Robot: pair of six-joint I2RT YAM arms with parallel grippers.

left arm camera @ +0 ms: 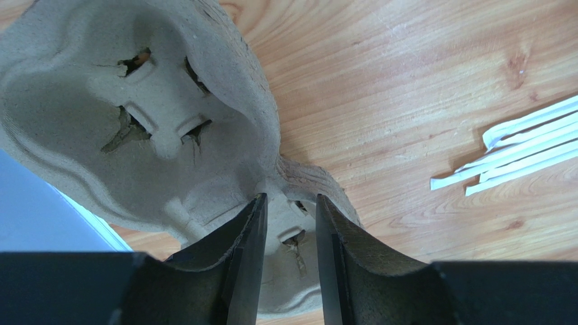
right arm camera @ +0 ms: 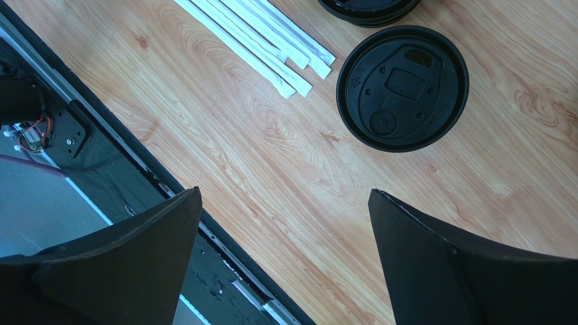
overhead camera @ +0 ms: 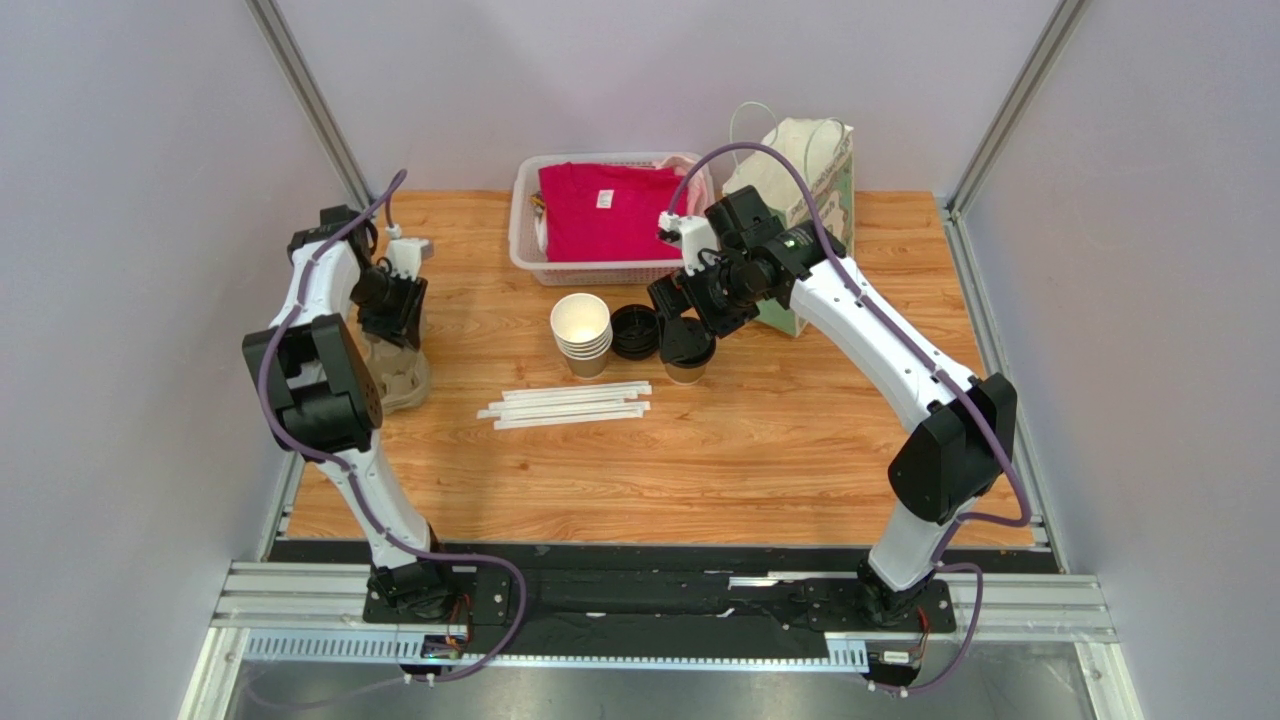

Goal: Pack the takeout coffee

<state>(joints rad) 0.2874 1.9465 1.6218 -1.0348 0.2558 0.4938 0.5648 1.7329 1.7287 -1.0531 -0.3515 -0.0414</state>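
The takeout coffee [overhead camera: 687, 351] stands on the wooden table, and its round black lid shows from above in the right wrist view [right arm camera: 402, 88]. My right gripper [overhead camera: 696, 315] hovers just above and near it, wide open and empty [right arm camera: 285, 196]. My left gripper [overhead camera: 394, 305] is at the far left over a grey pulp cup carrier [overhead camera: 397, 375]. In the left wrist view its jaws [left arm camera: 290, 198] stand close together around the middle ridge of the carrier [left arm camera: 156, 115].
A stack of nested paper cups [overhead camera: 582, 332] and a pile of spare black lids [overhead camera: 634, 330] sit left of the coffee. White wrapped straws [overhead camera: 568, 405] lie in front. A white basket with pink cloth [overhead camera: 601, 210] and a paper bag [overhead camera: 819, 180] stand behind.
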